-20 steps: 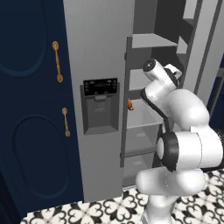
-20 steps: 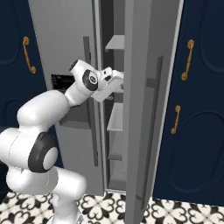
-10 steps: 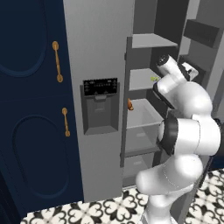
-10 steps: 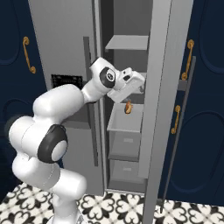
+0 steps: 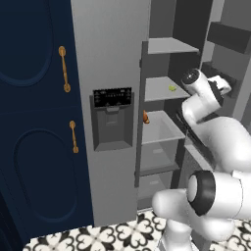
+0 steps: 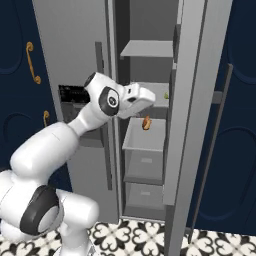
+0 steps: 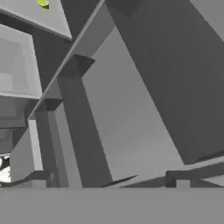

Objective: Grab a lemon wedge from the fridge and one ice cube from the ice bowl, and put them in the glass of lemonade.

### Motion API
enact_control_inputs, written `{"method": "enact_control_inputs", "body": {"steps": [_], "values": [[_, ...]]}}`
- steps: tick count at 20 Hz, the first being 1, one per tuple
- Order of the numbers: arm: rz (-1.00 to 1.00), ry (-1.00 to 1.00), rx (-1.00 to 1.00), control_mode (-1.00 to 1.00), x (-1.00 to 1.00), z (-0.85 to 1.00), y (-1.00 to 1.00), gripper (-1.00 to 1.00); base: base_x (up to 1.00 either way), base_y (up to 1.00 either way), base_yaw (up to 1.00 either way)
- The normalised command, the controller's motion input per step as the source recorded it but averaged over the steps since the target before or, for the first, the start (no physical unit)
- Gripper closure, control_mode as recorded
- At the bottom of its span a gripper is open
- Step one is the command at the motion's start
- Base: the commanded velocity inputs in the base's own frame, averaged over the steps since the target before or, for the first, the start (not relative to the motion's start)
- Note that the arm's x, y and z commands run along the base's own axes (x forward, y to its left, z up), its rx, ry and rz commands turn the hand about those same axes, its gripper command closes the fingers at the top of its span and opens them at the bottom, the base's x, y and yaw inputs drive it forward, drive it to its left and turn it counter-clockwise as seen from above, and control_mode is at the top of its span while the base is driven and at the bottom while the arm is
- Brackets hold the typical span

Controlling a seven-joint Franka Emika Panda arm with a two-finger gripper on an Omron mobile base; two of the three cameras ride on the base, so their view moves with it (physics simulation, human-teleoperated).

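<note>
Fridge (image 5: 112,59) right door swung open, shelves showing. Navy cabinet (image 5: 34,122) with gold handles at its 9 o'clock. Arm (image 6: 60,135) reaches into the open side; hand (image 6: 150,95) by the middle shelf, jaws wide, holding nothing. Lemon wedge (image 5: 172,88) on that shelf, at the hand's 3 o'clock in the right base view. Small orange item (image 5: 145,116) one shelf lower.

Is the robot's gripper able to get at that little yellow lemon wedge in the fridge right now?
Probably yes. The fridge door stands open, the lemon wedge lies bare on a middle shelf, and the gripper, jaws open, is already level with that shelf with nothing between.
</note>
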Motion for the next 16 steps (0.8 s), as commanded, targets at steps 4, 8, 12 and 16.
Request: {"method": "enact_control_inputs", "body": {"steps": [4,8,12,16], "values": [[-0.05,-0.36,0.31,-1.00,-0.70,-0.12,0.78,-1.00,0.00,0.00,0.00],[-0.06,-0.32,0.35,-1.00,-0.59,-0.32,0.99,-1.00,0.00,0.00,0.00],[-0.01,-0.16,0.31,-1.00,-0.74,-0.27,1.00,-1.00,0.00,0.00,0.00],[0.02,0.00,0.26,-1.00,-0.78,-0.19,0.72,-1.00,0.00,0.00,0.00]]}}
